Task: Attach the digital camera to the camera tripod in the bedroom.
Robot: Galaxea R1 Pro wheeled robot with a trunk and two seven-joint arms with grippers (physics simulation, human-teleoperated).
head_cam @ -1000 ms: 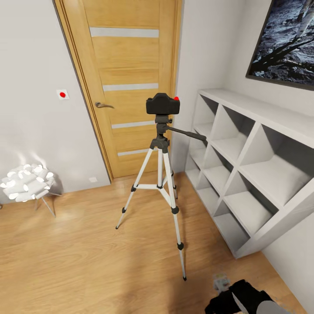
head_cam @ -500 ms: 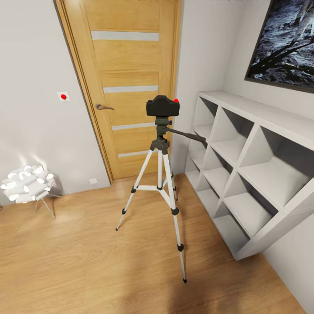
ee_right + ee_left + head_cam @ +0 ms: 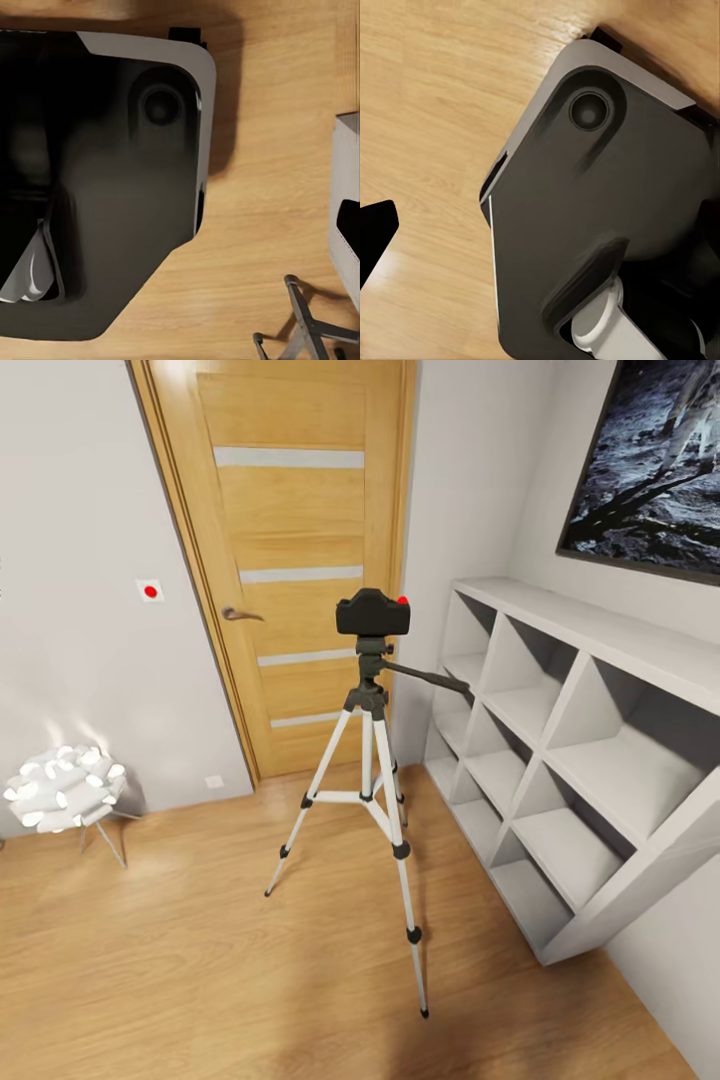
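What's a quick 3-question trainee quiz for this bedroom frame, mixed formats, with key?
1. True or false: the camera sits on top of the tripod.
2. Multiple choice: what stands directly behind the tripod in the head view? A) a bed B) the wooden door C) a window
3. Fill in: the tripod's long black handle points toward the white ____.

Key:
1. True. The camera rests on the tripod's head, red button at one top corner.
2. B.
3. Shelves, which stand against the wall on the head view's right.
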